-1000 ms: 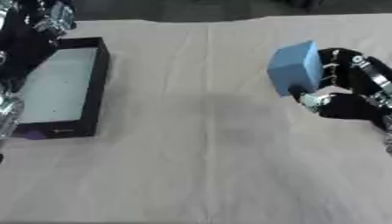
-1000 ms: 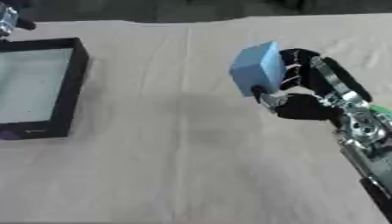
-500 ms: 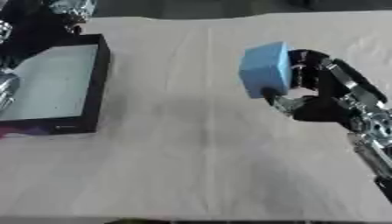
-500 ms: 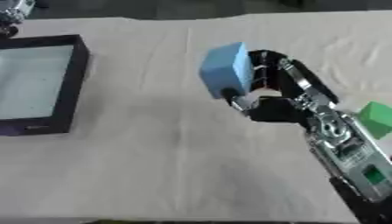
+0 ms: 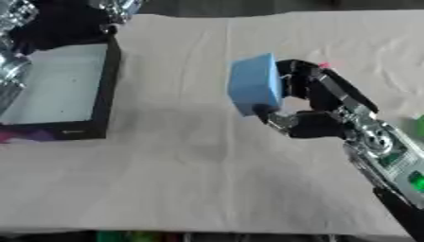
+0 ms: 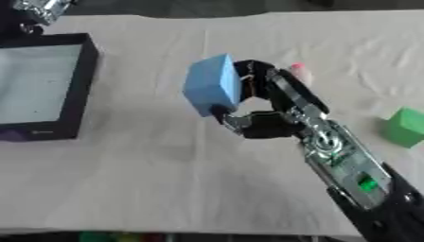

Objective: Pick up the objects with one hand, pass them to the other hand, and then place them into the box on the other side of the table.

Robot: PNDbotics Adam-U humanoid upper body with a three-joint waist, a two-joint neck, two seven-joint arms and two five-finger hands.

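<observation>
Blue block [image 6: 210,83] sits pinched in the right hand [image 6: 267,124], fingers curled behind its far face and thumb under its lower corner, held above the white cloth [image 6: 165,179], right of the black box [image 6: 76,90]; left hand [image 5: 15,19] partly visible top left, fingers unclear

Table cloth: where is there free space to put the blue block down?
The cloth is bare between the black box and the right hand, which holds the blue block, and along the near edge. Right side is busier: a green cube and a small pink thing. The left hand hovers over the box's far corner.
</observation>
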